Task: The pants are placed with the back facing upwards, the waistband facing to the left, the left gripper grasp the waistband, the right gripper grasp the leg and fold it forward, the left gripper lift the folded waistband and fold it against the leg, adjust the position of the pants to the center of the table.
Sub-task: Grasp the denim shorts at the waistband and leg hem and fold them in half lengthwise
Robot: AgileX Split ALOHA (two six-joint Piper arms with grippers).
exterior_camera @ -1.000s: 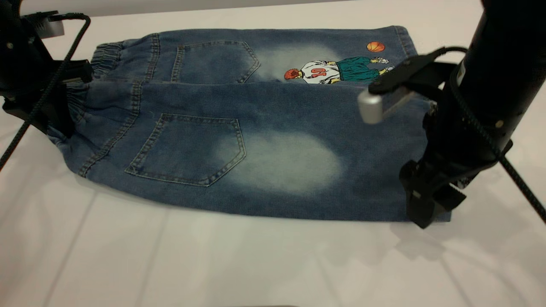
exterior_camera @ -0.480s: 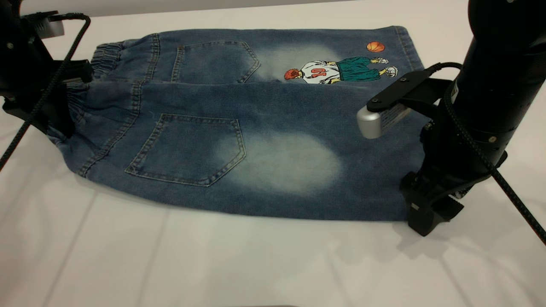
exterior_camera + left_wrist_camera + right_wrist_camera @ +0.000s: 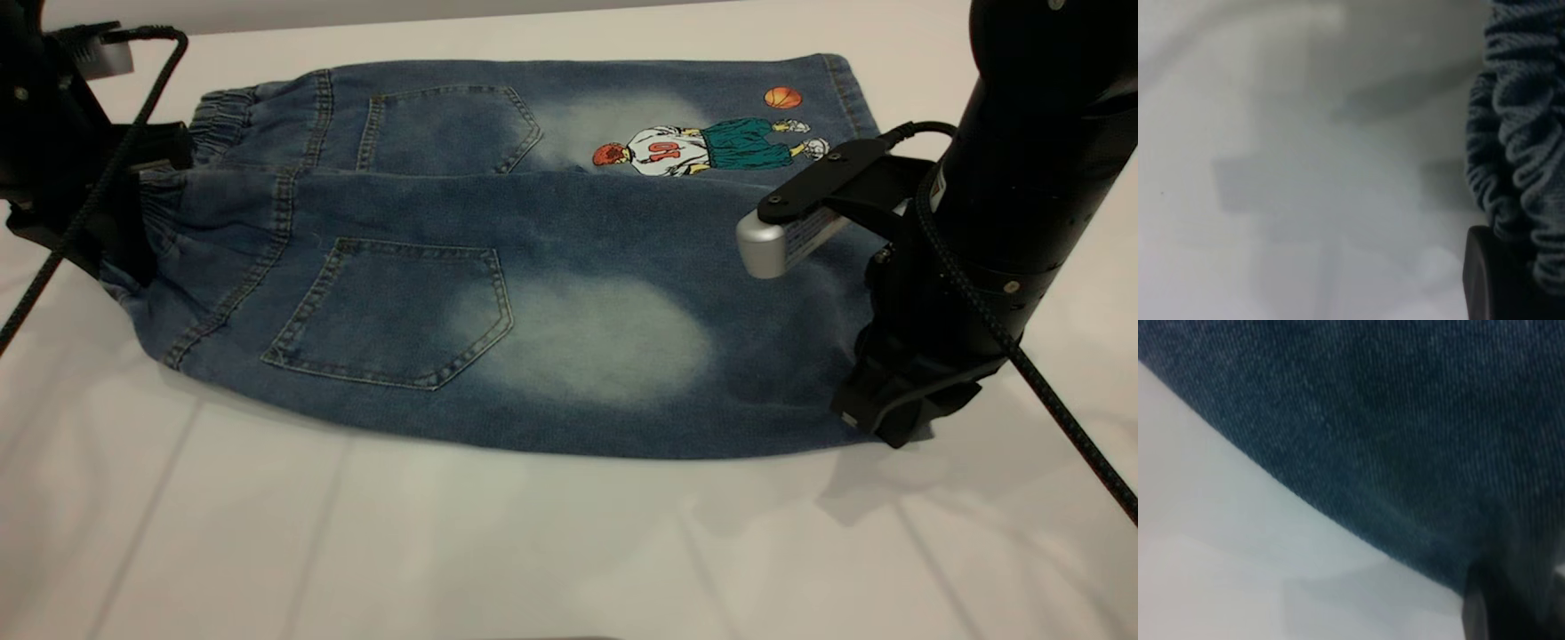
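Left gripper [image 3: 133, 231]: left edge of the exterior frame, at the gathered waistband [image 3: 169, 213]. In the left wrist view a dark finger [image 3: 1491, 280] lies against the ruched band [image 3: 1521, 133]; whether the pincer is pinching it or merely spread around it, I cannot tell.

Pants [image 3: 498, 258]: upper centre of the frame, flat on the table [image 3: 444, 551], back pockets up, waistband at the frame's left, hems at the right. Printed leg at the top; plain leg [image 3: 622, 356] with its pale patch just below it.

Right gripper [image 3: 889, 418]: lower right, down at the plain leg's hem corner. The right wrist view shows denim, white table and a dark blur at its edge; pincer state cannot be told.

Step in hand, as judged: securing both ends of the near edge before folding it forward onto the printed leg.

To do well: take hem and band near the same edge, catch both layers, lift together and evenly so the crease runs along the middle seam.

Surroundings: black cables [image 3: 1067, 418] trail from both arms.

Obstructions: the right cable hangs near the hem and could drag on it; otherwise nothing lies in the fold's path.
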